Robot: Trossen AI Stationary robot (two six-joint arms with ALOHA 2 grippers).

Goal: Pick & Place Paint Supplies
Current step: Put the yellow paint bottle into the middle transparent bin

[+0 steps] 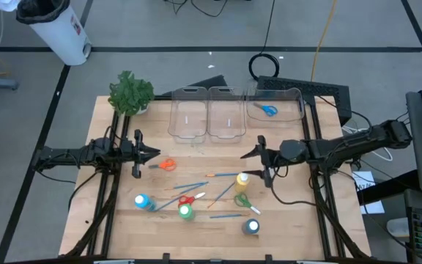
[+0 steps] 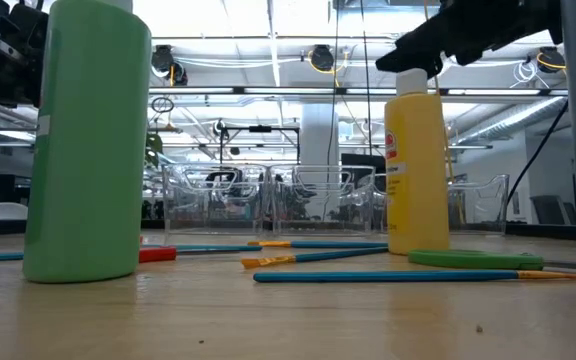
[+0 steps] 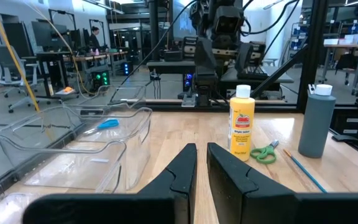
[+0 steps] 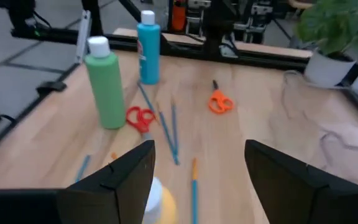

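I see the supplies scattered over the front half of the wooden desk (image 1: 108, 220). The yellow bottle (image 1: 242, 178) stands upright, a tall smooth plastic cylinder with a white cap and a printed label, just below my right gripper (image 1: 258, 152), whose jaws are spread wide above it. From that bottle, the green scissors (image 1: 242, 200) lie flat at 6 o'clock, the dark bottle (image 1: 252, 227) farther at 5 o'clock, the green bottle (image 1: 186, 212) at 8 o'clock with the red scissors (image 1: 185, 199) just beside it, and the blue bottle (image 1: 142, 201) well off at 8 o'clock. Thin blue brushes (image 1: 189, 185) with orange tips lie crisscrossed among them. The orange scissors (image 1: 166, 166) lie at 9 o'clock, close in front of my left gripper (image 1: 152, 153), whose jaws are pressed nearly together on nothing.

Three clear, glossy, round-cornered bins sit in a row at the back edge. The left bin (image 1: 186, 114) and middle bin (image 1: 225, 114) hold nothing I can see; the right bin (image 1: 275, 105) holds blue scissors (image 1: 268, 110). A leafy plant (image 1: 130, 93) stands at the back left corner.
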